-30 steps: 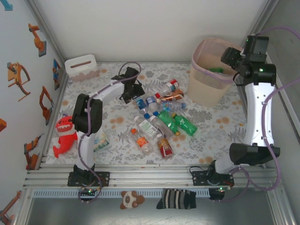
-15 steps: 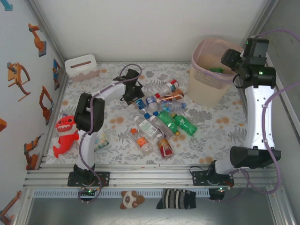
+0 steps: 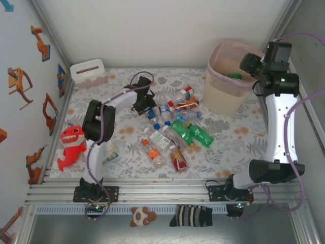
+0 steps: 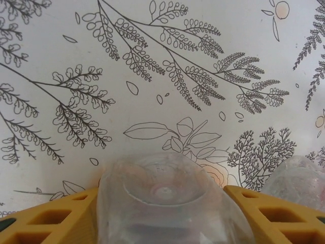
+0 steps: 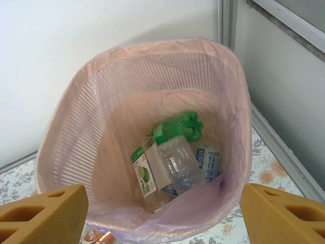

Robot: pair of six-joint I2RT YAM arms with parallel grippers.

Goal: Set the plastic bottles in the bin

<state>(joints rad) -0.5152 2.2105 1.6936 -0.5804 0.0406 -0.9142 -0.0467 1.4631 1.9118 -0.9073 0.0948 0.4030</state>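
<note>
From above, my left hand (image 3: 143, 103) reaches down at the far left edge of the heap of plastic bottles (image 3: 170, 129), which lie in the middle of the flowery bench (image 3: 233, 140). They have red, blue, green and white labels, but the writing is too small for me to read. The bin (image 3: 216, 81) stands in the far right corner, close to the side wall, and my right hand (image 3: 247, 65) hangs over its rim. A white box (image 3: 89, 72) sits in the far left corner and a red toy (image 3: 71, 145) lies by the left wall. There is bare bench around the heap on all sides. From my left wrist, my yellow fingers (image 4: 56, 223) press on both sides of a clear bottle (image 4: 167, 203), so this hand is grasping it. I see its round bottom, while the rest is cut off below. Another bottle (image 4: 299, 180) peeks in at the right edge. From my right wrist, my fingers (image 5: 43, 213) stand wide apart with nothing between them. Down in the bin lie a green bottle (image 5: 177, 129) and a see-through one (image 5: 175, 162), plus a label with blue writing (image 5: 208, 162) that I cannot make out.
</note>
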